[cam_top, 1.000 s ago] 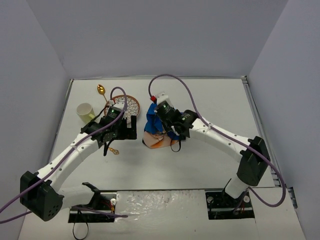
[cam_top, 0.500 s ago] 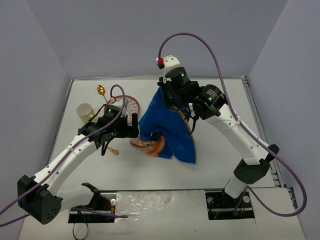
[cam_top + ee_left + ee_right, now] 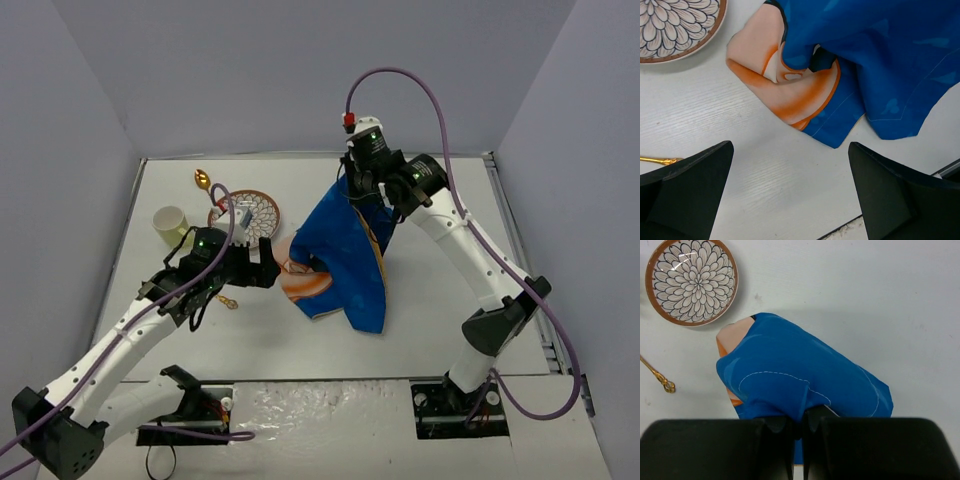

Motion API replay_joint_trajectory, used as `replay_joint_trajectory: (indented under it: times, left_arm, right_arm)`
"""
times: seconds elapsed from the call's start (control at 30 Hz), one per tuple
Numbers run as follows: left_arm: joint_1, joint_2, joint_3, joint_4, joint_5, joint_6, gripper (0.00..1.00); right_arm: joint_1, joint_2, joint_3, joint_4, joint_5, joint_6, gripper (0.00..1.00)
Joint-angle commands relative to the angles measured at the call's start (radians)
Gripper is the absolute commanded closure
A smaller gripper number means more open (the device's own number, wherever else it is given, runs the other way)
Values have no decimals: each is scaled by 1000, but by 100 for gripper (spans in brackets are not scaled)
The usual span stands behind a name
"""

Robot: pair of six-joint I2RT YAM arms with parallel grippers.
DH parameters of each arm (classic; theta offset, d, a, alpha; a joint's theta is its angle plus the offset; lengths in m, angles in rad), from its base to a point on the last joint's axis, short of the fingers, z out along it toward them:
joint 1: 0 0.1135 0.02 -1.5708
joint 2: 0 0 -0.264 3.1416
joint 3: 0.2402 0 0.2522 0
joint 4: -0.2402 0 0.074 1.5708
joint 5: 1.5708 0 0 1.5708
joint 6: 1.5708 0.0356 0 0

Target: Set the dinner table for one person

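Note:
A blue placemat (image 3: 348,255) with an orange and peach print hangs from my right gripper (image 3: 362,190), which is shut on its upper edge high above the dinner table (image 3: 420,300). The cloth's lower end (image 3: 805,100) still rests crumpled on the white top. In the right wrist view the blue cloth (image 3: 800,375) is pinched between the closed fingers of my right gripper (image 3: 802,424). My left gripper (image 3: 262,262) stands open and empty just left of the cloth's lower end; the left wrist view shows this gripper (image 3: 790,187) above bare tabletop.
A flower-patterned plate (image 3: 247,213) lies left of the placemat; it shows as the plate (image 3: 691,281) and the plate (image 3: 675,27) in the wrist views. A gold spoon (image 3: 203,180) and a pale yellow cup (image 3: 170,224) sit at the far left. A gold utensil handle (image 3: 660,379) lies near the plate.
My right gripper has risen and moved toward the back right, lifting the placemat so it unfolds and hangs. My left gripper has shifted slightly toward the cloth's lower end, still open.

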Motion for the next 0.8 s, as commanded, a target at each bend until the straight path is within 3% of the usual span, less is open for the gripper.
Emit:
replay_joint_trajectory:
  times: [0.0, 0.1, 0.2, 0.43, 0.77]
  left_arm:
    - [-95, 50, -36, 163, -43, -30, 3]
    - [-168, 141, -45, 167, -154, -119, 3]
    - [-185, 259, -49, 175, -167, -241, 3]
    - [-257, 424, -12, 137, -254, -318, 6]
    - [-269, 619, 29, 159, -219, -344, 16]
  right_arm:
    - [-2, -23, -39, 34, 92, -4, 100]
    - [-24, -39, -108, 55, 138, -23, 100]
    - [-40, -81, -221, 97, 152, -40, 100]
    - [-56, -156, -374, 185, 141, -52, 100]
    - [-116, -234, -530, 257, 142, -44, 100]
